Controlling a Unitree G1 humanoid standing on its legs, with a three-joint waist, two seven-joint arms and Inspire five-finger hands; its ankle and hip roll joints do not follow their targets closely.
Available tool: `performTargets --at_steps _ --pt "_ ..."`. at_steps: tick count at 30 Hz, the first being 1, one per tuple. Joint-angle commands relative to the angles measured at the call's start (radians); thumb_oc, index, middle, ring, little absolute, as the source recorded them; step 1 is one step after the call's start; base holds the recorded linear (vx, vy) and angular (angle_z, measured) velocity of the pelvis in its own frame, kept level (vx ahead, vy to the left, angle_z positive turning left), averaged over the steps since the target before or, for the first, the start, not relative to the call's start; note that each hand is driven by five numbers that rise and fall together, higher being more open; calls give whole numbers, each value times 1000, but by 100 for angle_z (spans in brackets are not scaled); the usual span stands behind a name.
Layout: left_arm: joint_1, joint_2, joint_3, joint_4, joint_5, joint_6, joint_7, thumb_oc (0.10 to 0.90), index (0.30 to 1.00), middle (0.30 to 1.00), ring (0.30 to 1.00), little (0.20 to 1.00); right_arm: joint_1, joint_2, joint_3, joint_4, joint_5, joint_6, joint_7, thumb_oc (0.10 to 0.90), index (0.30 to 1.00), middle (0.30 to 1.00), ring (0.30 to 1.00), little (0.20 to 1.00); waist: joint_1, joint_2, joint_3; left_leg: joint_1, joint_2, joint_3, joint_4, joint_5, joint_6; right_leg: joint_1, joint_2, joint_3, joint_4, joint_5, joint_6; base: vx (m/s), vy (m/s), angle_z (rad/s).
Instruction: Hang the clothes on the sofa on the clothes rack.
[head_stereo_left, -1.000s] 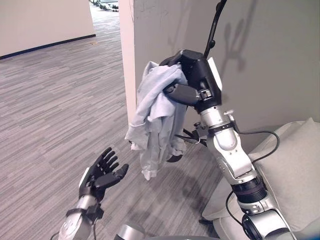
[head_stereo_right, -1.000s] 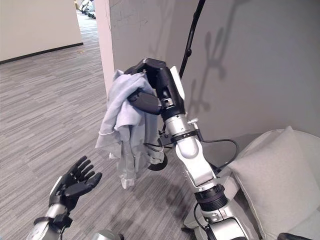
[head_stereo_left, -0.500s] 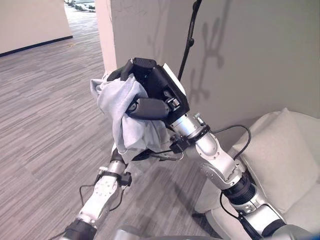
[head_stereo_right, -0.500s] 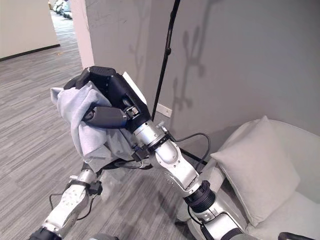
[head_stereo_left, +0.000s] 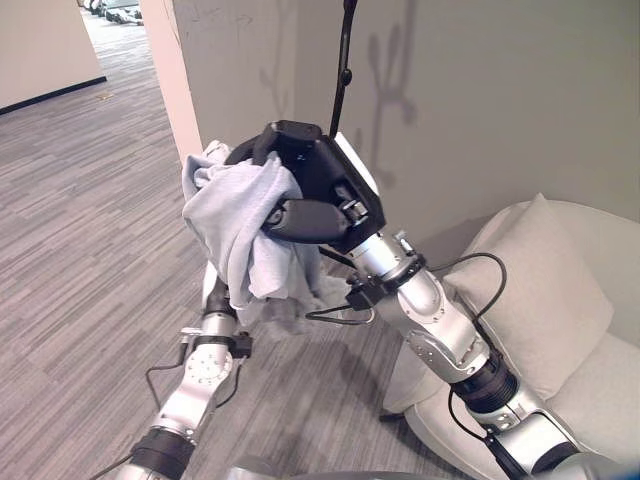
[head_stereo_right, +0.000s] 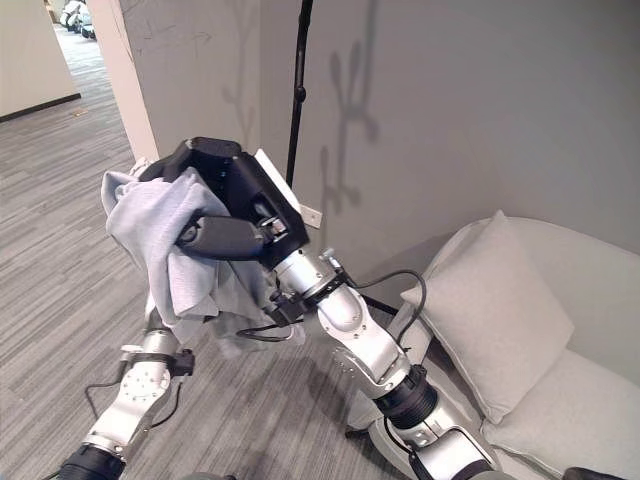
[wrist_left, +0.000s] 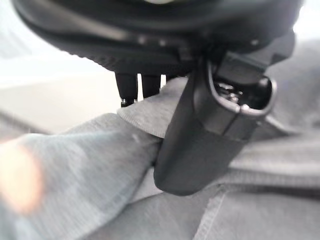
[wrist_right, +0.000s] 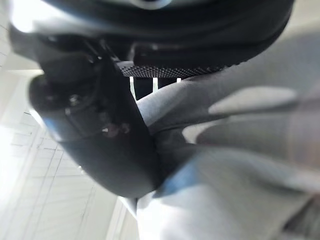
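A light grey garment (head_stereo_left: 235, 220) hangs bunched from my right hand (head_stereo_left: 310, 180), which is raised in front of the wall and shut on it; the thumb (wrist_right: 110, 145) presses into the cloth (wrist_right: 225, 200). My left arm reaches up from the lower left, and its hand is tucked into the hanging lower part of the garment (head_stereo_right: 190, 290). In the left wrist view the thumb (wrist_left: 195, 150) pinches a fold of the grey cloth (wrist_left: 90, 185) against the fingers. The clothes rack's black pole (head_stereo_left: 345, 60) stands against the wall just behind my right hand.
A grey sofa (head_stereo_right: 590, 400) with a large cushion (head_stereo_right: 500, 310) stands at the right against the grey wall. A pale wall corner (head_stereo_left: 175, 90) lies left of the rack. Grey striped carpet (head_stereo_left: 70, 250) stretches away to the left.
My left hand rose from low and open to under the hanging garment and took hold of it. My right hand turned and moved sideways with the cloth. The camera swung right.
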Motion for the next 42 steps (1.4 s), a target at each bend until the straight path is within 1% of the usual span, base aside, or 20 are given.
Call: performTargets --at_steps 1,5,10,14,16,18,19,21,22,25,27,28,31,32,33,34,35,39,41,42 --pt "-53 67 142 -122 110 -120 135 400 300 300 300 300 -2 -13 -151 -116 18 -171 -5 400 300 300 300 300 16 33 -93 45 -68 -17 -67 -94 82 -23 -63 64 59 190 59 39 22 2" --pt "-13 156 394 -187 193 -128 231 400 300 300 300 300 121 -97 -309 -116 -61 -188 7 400 300 300 300 300 15 36 -103 46 -74 -18 -67 -101 83 -20 -65 61 56 202 62 62 38 0" --pt "31 223 535 -271 248 -148 258 400 300 300 300 300 232 -147 -443 -102 -191 -195 -21 400 300 300 300 300 12 42 -108 38 -75 -21 -67 -100 84 -17 -66 61 50 225 62 31 26 1" --pt "53 239 588 -339 269 -162 248 400 300 300 300 300 333 -164 -548 -102 -323 -185 -61 400 300 300 300 300 4 53 -103 27 -72 -34 -65 -97 98 -27 -60 82 98 194 58 37 80 6" --pt "59 242 576 -360 262 -176 224 400 300 300 300 300 396 -173 -609 -96 -441 -162 -92 400 300 300 300 300 -24 65 -105 10 -59 -65 -65 -86 108 -85 54 195 175 68 10 71 98 53" --pt "73 241 560 -382 258 -186 193 400 300 300 300 300 427 -171 -634 -93 -497 -149 -113 400 300 300 300 300 -37 75 -106 8 -45 -67 -65 -87 112 -124 129 214 219 -3 -10 114 32 35" --pt "73 240 560 -382 257 -186 193 400 300 300 300 300 428 -171 -634 -94 -498 -149 -113 400 300 300 300 300 -36 75 -107 7 -44 -66 -65 -88 112 -128 130 215 223 -5 -11 122 11 1" --pt "67 232 521 -382 254 -188 180 400 300 300 300 300 428 -160 -648 -84 -579 -134 -166 400 300 300 300 300 -65 97 -86 18 -24 -75 -67 -94 116 -221 228 206 266 -72 -32 105 12 -12" --pt "65 231 520 -381 254 -188 180 400 300 300 300 300 427 -160 -647 -83 -580 -134 -167 400 300 300 300 300 -65 97 -87 17 -23 -75 -67 -95 115 -223 228 206 269 -74 -33 91 6 -15" --pt "47 220 480 -375 279 -180 190 400 300 300 300 300 415 -152 -662 -52 -626 -134 -234 400 300 300 300 300 -112 100 -55 51 -26 -101 -67 -120 114 -312 314 219 221 -56 -50 189 -4 4" --pt "32 219 469 -376 294 -179 201 400 300 300 300 300 411 -147 -674 -41 -655 -126 -272 400 300 300 300 300 -150 99 -42 92 -28 -130 -67 -148 107 -374 351 255 137 -17 -44 383 -26 11" --pt "4 226 456 -368 317 -179 221 400 300 300 300 300 398 -148 -670 -10 -695 -118 -326 400 300 300 300 300 -181 107 -36 129 -16 -166 -67 -177 97 -412 381 290 39 45 -34 347 -24 12" --pt "-28 233 438 -362 345 -172 241 400 300 300 300 300 372 -155 -649 4 -743 -102 -362 400 300 300 300 300 -201 115 -37 162 6 -188 -67 -205 86 -418 382 278 -18 93 -25 431 -52 87" --pt "-36 235 431 -365 388 -160 235 400 300 300 300 300 380 -149 -662 -5 -765 -100 -373 400 300 300 300 300 -211 115 -64 176 25 -198 -67 -220 85 -380 388 283 -34 88 -43 331 -91 56" --pt "-36 230 428 -363 392 -159 244 400 300 300 300 300 387 -147 -669 -8 -774 -103 -381 400 300 300 300 300 -219 121 -80 183 44 -205 -67 -216 85 -372 404 280 -33 88 -56 697 -164 35" --pt "-49 216 402 -336 397 -152 255 400 300 300 300 300 382 -167 -660 -8 -806 -99 -404 400 300 300 300 300 -228 158 -123 177 107 -202 -41 -124 47 -327 445 259 -53 75 -75 606 -120 6" --pt "-55 217 397 -329 401 -150 260 400 300 300 300 300 374 -180 -657 -11 -821 -98 -410 400 300 300 300 300 -227 167 -132 170 120 -211 -17 -95 37 -308 456 255 -70 78 -80 510 -91 29" --pt "-79 248 396 -323 441 -134 268 400 300 300 300 300 315 -211 -630 -21 -826 -104 -418 400 300 300 300 300 -227 170 -150 135 143 -215 96 -33 -12 -240 467 228 -124 68 -92 270 -63 26" --pt "-103 270 402 -329 480 -115 264 400 300 300 300 300 262 -232 -614 -23 -832 -113 -425 400 300 300 300 300 -217 162 -139 67 148 -170 290 60 -68 -159 467 213 -154 37 -123 297 -58 57" --pt "-103 271 403 -329 481 -114 263 400 300 300 300 300 259 -231 -613 -22 -833 -113 -426 400 300 300 300 300 -219 165 -137 64 150 -171 304 49 -67 -153 471 214 -160 31 -121 222 -39 37"
